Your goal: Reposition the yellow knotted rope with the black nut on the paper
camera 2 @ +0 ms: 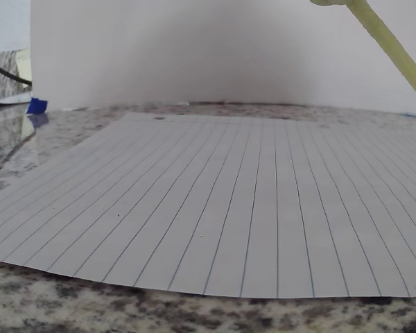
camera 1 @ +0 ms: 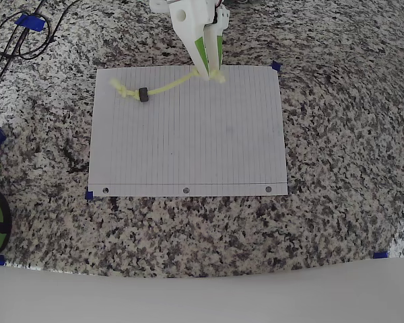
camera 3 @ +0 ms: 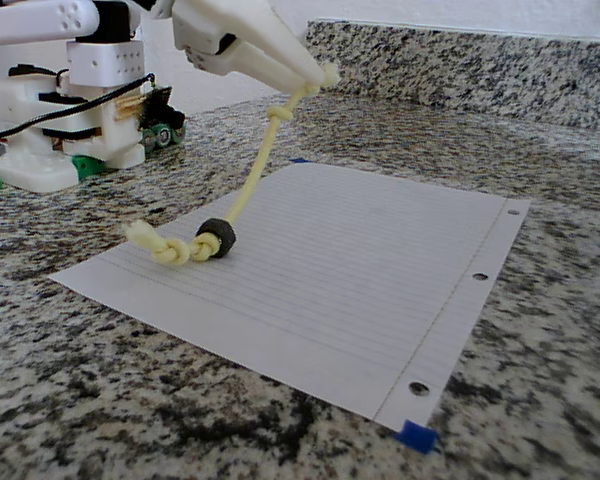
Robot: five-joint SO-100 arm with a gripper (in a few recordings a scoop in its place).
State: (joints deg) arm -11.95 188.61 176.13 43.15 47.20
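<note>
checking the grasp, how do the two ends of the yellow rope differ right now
The far end of the yellow knotted rope is pinched in the tool and lifted off the paper; the other end lies on the paper. The lifted end shows one knot just below the tool; the resting end has knots beside the black nut. Both ends are knotted and pale yellow.

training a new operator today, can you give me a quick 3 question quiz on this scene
1. True or false: the gripper holds one end of the rope in the air.
2. Where does the black nut rest? A) on the paper B) on the bare counter C) in the gripper
3. Fill in: the punched holes run along the paper's ___ edge in the overhead view.

Key: 1 true; 2 A; 3 bottom
</note>
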